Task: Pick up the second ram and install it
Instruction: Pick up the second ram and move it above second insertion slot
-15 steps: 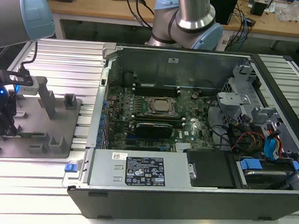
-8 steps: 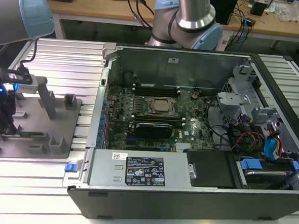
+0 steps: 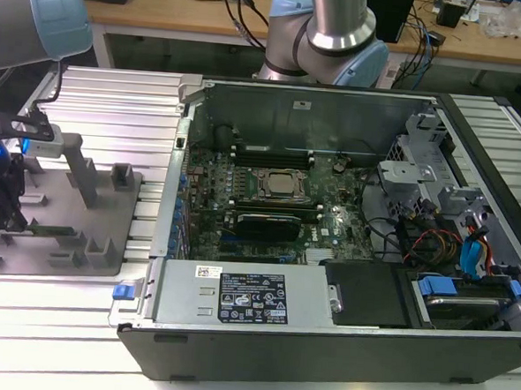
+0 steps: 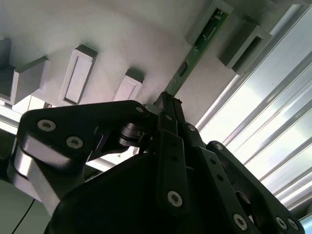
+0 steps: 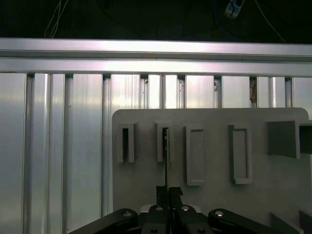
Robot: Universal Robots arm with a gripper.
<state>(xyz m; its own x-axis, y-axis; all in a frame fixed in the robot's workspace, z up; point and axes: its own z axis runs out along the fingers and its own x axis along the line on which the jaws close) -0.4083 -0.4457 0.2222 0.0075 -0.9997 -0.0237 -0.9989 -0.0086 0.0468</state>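
Entry: ram [image 4: 195,51], a thin green stick; stood on edge on the grey tray [image 5: 217,146]. Long axis ran straight out ahead of the claw [image 5: 168,191], in line with the seam between its fingers; near end lay at the fingertips; far end sat in a slotted block [image 5: 160,141] further ahead. Claw: fingers drawn together on the ram's near end; clamped on it, by my judgement. Other blocks stood to either side of that line; the open case [image 3: 292,109] lay well apart from the claw.
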